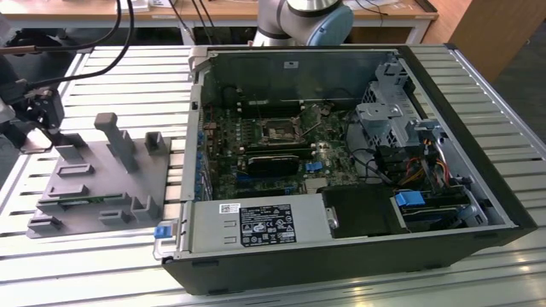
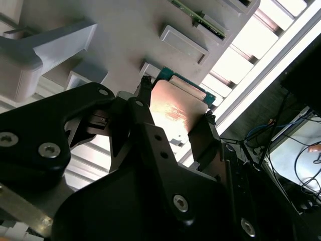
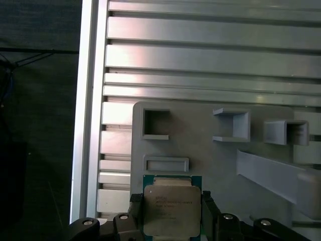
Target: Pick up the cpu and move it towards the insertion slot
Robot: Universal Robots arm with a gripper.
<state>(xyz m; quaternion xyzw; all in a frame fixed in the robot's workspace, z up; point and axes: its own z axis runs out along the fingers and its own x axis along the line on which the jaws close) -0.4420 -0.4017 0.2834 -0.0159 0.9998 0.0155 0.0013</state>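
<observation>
1. Gripper. The black gripper [image 2: 176, 106] has its 2 fingers [image 2: 144, 93] clamped on opposite edges of the cpu [image 2: 175, 113], a small flat square chip with a silvery metal top and a thin green rim. The first wrist view shows the same grip: the cpu [image 3: 172, 208] sits between the 2 black fingers [image 3: 135, 213], metal top facing the camera.

2. Position of the cpu. The cpu is in the gripper over the grey plastic tray [image 3: 220, 165] with upright posts and rectangular pockets, next to a shallow rectangular pocket. The chip does not touch the tray surface.

3. Tray and table. The tray [image 1: 85, 198] lies on the slatted aluminium table [image 1: 128, 70], on the exterior view's left of the open black computer case [image 1: 341, 265]. The gripper is at the far left corner of the tray in that view.

4. Insertion slot. The insertion slot [image 1: 277, 132], a small square socket with a dark centre and a silvery metal frame, sits on the green motherboard [image 1: 256, 153] inside the case, towards its far side. It is well apart from the cpu, with the case wall between them.

5. Arm. The grey arm [image 1: 307, 19] base stands beyond the far side of the case.
</observation>
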